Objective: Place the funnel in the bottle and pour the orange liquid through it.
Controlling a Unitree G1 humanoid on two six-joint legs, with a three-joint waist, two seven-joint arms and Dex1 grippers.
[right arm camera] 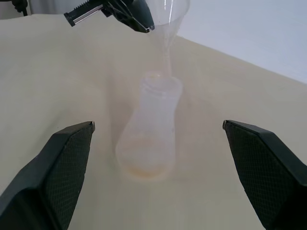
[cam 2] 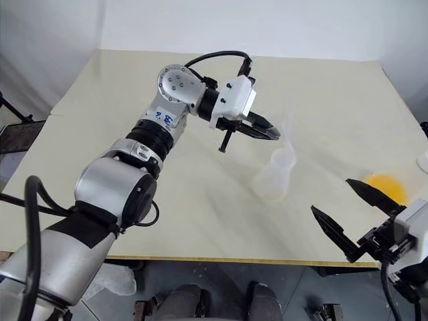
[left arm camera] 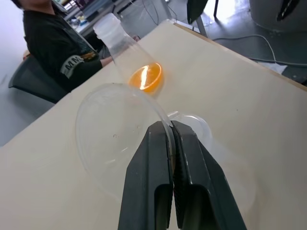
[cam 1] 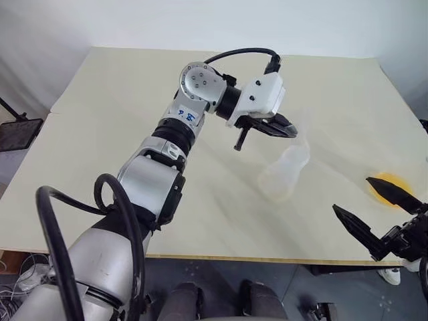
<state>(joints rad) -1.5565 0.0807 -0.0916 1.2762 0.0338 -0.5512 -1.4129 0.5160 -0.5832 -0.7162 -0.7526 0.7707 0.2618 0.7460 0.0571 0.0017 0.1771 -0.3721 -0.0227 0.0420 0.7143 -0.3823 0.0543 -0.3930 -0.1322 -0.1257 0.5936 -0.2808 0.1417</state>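
We find the left pincer (cam 1: 284,129) clenched on the rim of the funnel (right arm camera: 169,19), whose spout hangs just above the neck of the bottle (right arm camera: 148,132) upright on the table (cam 1: 120,114). The right pincer (cam 1: 374,210) stands released, the orange liquid (cam 1: 390,186) pooled just beyond it. A seated person (left arm camera: 53,45) waits past the table's edge. Sleeve lettering reads in part "MM".

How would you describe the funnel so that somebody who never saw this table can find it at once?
Start from the pale table and find the frosted flask standing near its middle. Just above the flask's neck, the left pincer is shut on the rim of a small clear cone, the funnel. Unlike the flask and the one with orange liquid, it hangs in the air, spout pointing down.
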